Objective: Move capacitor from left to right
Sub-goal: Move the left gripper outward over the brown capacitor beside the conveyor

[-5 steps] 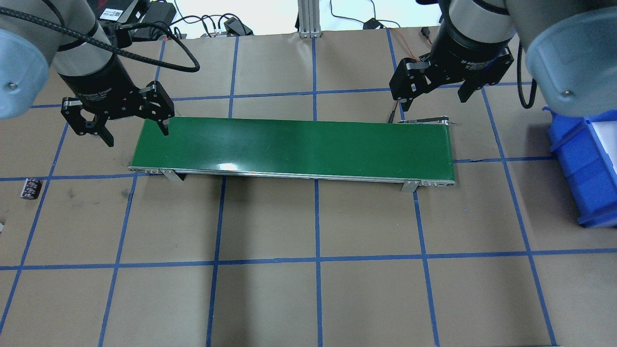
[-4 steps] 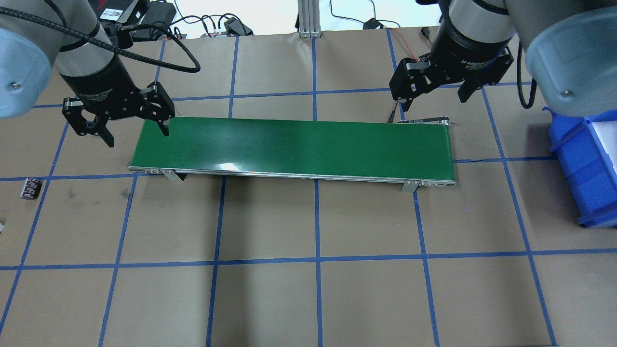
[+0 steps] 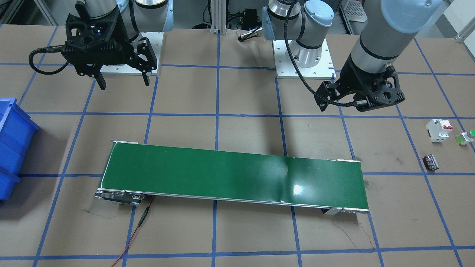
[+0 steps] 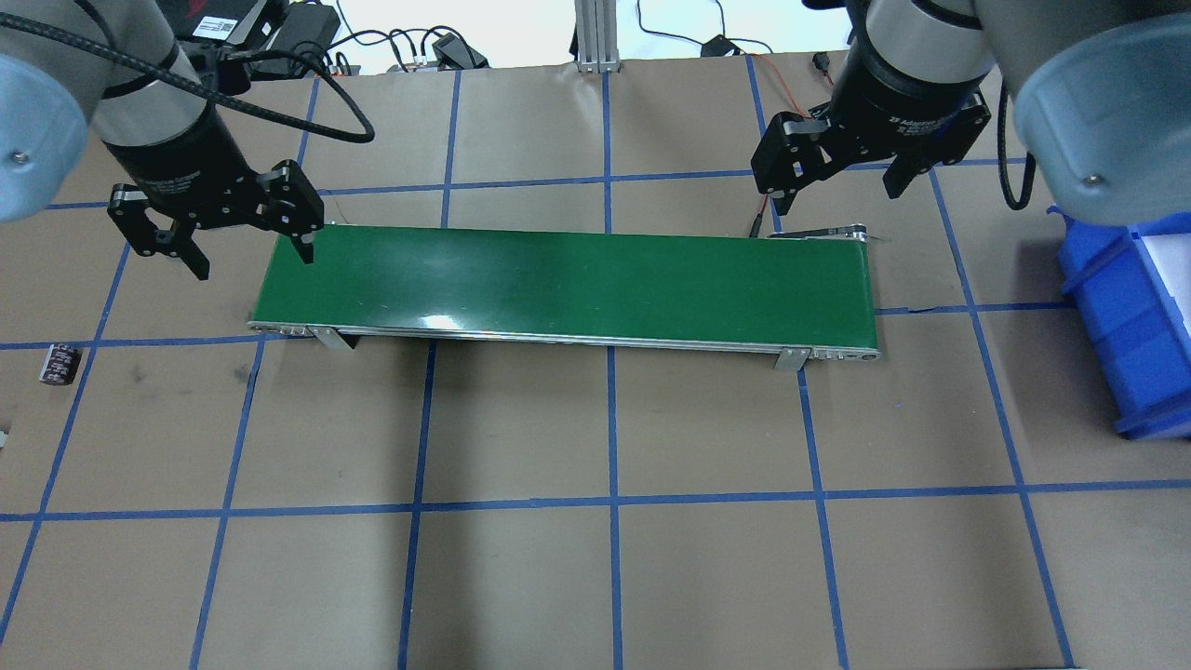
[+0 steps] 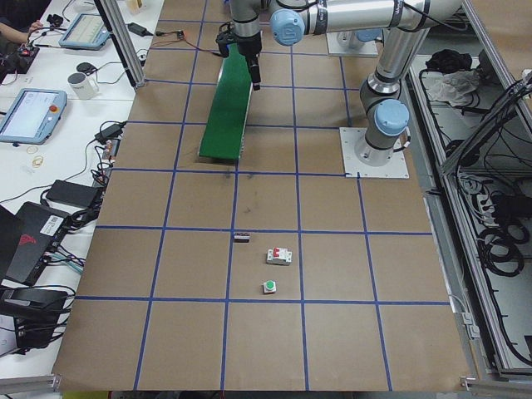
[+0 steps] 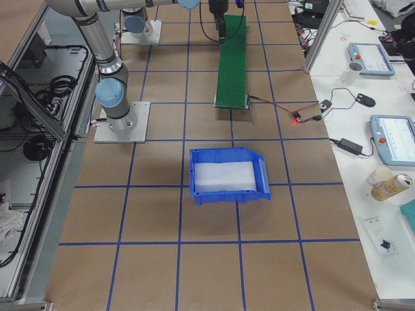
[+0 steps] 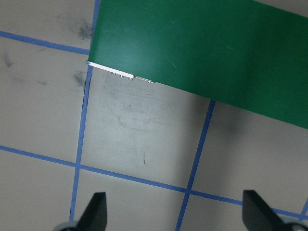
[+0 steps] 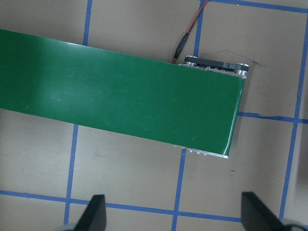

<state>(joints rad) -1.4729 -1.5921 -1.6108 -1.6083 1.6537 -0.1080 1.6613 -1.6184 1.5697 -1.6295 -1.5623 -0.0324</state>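
Shifted slightly leftward, the left gripper [image 4: 255, 266] hangs wide open, upper left; right gripper [image 4: 837, 200] equally wide; capacitor [image 4: 60, 362] at left edge.

A long green conveyor belt [image 4: 568, 284] lies across the brown paper-covered table [image 4: 707, 577] I am working remotely, gridded in blue tape [image 4: 611, 502], with a red wire [image 3: 135, 231] trailing from one end. Past that end I see a blue bin [image 6: 227, 196] with something white inside. Off the other end, a white circuit breaker [image 3: 438, 130] with red switches stands just beside a green-capped push button [image 3: 467, 137].
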